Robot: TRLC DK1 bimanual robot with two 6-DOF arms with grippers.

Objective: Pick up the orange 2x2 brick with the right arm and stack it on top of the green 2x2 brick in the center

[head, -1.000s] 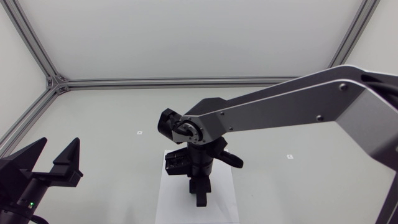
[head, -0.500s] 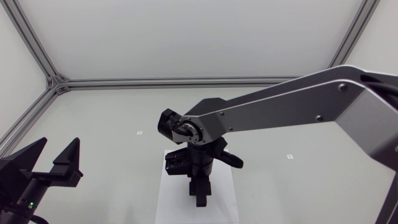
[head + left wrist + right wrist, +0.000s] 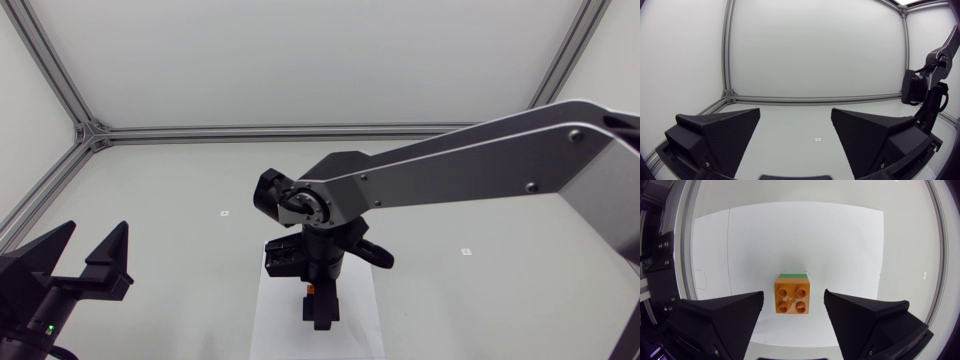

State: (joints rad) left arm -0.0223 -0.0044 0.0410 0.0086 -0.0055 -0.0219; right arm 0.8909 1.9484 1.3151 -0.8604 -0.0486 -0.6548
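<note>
1. The right tool hangs open over a white sheet on the surface.
2. The orange 2x2 brick sits studs-up on the green 2x2 brick, in the gap between that tool's fingers and clear of both.
3. The left tool stands open, well apart from the bricks.

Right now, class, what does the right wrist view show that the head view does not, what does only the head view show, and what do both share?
Only the right wrist view: the orange brick, four studs up, on the green brick, whose edge peeks out, and the right gripper open, fingers flanking the stack without touching. Only the head view: the left gripper, open, near the table's left edge, and the right arm bent at its joints. Both: the white sheet, plus the orange brick, a mere speck from above.
</note>
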